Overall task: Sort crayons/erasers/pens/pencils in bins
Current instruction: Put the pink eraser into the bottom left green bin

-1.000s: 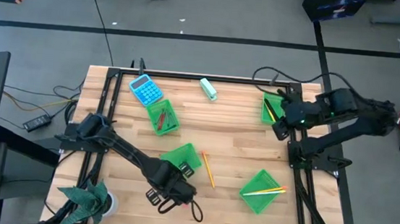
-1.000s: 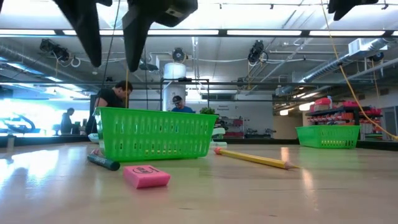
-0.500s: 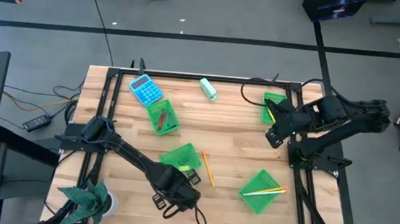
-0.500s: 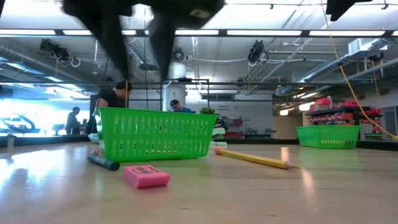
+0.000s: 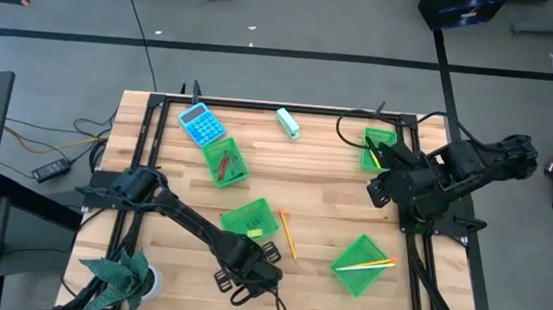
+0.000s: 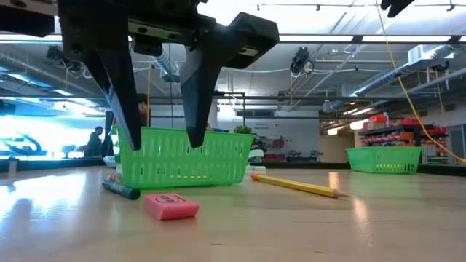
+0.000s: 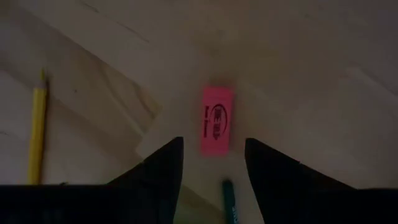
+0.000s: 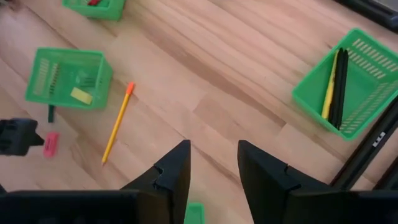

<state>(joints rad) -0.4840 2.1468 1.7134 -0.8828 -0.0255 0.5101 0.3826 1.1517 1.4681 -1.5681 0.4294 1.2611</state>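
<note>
Overhead strip lights [image 6: 313, 38] glare in the low view; the table [image 6: 349, 225] gleams near the pencil [image 6: 295, 185]; the left gripper [image 6: 162, 142] hangs backlit, nearly black; the left wrist view is dim, the pink eraser [image 7: 217, 121] shadowed; the high view is bright and even.

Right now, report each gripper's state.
Left gripper: open, empty, above the pink eraser.
Right gripper: open, empty, raised over the table.

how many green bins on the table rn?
4. One by the calculator at, one mid-table, one front right holding pencils, one at the far right edge, partly behind the right arm.
</note>
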